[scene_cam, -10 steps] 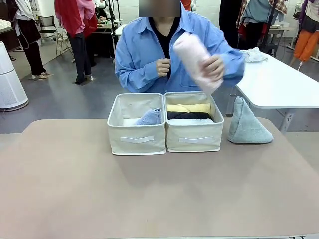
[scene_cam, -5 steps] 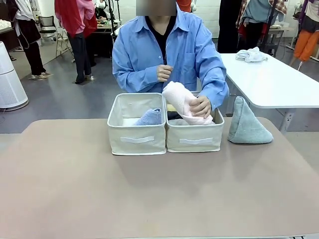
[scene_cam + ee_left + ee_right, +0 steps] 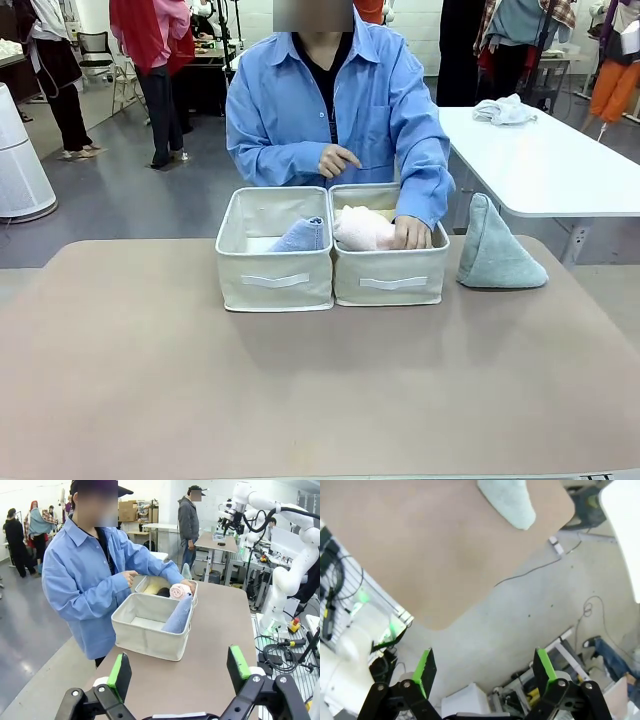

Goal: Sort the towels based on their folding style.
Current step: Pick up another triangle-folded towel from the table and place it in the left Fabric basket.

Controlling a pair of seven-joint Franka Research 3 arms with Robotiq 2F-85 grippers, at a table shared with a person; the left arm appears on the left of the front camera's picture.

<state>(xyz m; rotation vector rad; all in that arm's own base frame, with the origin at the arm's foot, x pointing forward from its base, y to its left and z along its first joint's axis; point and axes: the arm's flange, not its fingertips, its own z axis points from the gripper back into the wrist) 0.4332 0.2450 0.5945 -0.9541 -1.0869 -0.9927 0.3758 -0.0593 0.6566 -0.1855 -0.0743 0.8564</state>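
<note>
Pink roll (image 3: pixel 365 230) is down in the far box (image 3: pixel 388 285), counting from my left gripper (image 3: pixel 178 672), with the person's hand (image 3: pixel 412 232) on top of it, so I read this step as the person seating it with the other rolls. A yellow towel (image 3: pixel 154 584) and a dark one (image 3: pixel 163 593) sit beside it in that box. The near box (image 3: pixel 145 637), straight ahead of the left fingers, holds just the blue cone (image 3: pixel 177 616), leaning on the wall shared with the far box. The grey-green cone (image 3: pixel 507 500) stands upright on the table (image 3: pixel 300 400), outside both boxes, well ahead of my right gripper (image 3: pixel 485 666) and near the table's corner. Both grippers are spread wide and carrying nothing. The right one hangs past the table edge, over floor. By my count that cone is the only towel not yet sorted, and it belongs with the blue one. The next move calls for a pinch around its soft body, then a carry over the far box into the near one. I'd wait until the hand is clear. Risk: terry squashes and the cone may lose its shape.
</note>
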